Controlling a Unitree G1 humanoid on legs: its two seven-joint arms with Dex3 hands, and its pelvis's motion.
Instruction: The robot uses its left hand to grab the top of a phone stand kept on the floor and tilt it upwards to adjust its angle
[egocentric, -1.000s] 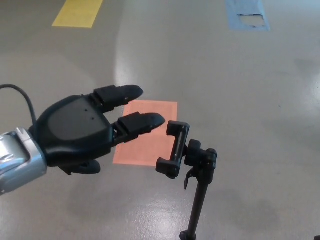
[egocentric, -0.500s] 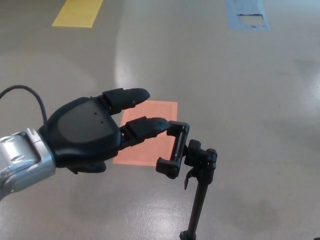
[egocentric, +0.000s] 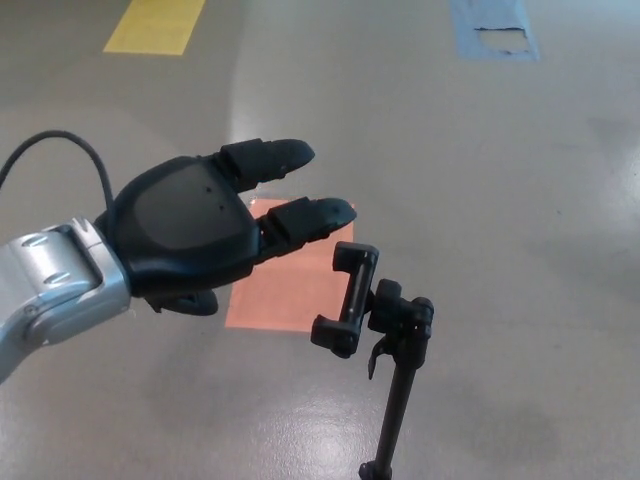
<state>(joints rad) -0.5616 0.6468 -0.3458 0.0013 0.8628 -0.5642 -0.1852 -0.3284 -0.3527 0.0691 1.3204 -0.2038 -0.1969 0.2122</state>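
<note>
I see the left hand (egocentric: 200, 235) entering from the left side of the head view, back of the palm toward the camera. Its two fingers (egocentric: 310, 215) are stretched out straight and spread apart from each other; the thumb shows only partly under the palm. The hand holds nothing. A silver forearm (egocentric: 55, 285) carries it, and a black cable (egocentric: 60, 140) loops up behind the wrist.

The stand (egocentric: 385, 330) is on the floor (egocentric: 480, 200), lower right of the hand. Its cradle (egocentric: 347, 298), a black clamp with a hooked end at top and bottom, is tilted, with the top end leaning away from the hand. The cradle joins a knuckle at the head of a thin black pole (egocentric: 397, 410) that runs down out of the bottom edge of the view; the base is not visible.

The lower fingertip lies just above and left of the cradle's top end. I see a narrow gap between them, so no contact.

An orange patch (egocentric: 285, 290) on the floor lies behind the cradle, left of the stand, partly covered by the hand. A yellow patch (egocentric: 155, 25) is far up and left of the stand. A blue patch (egocentric: 495, 30) with a worn centre is far above the stand. My right hand does not show.
</note>
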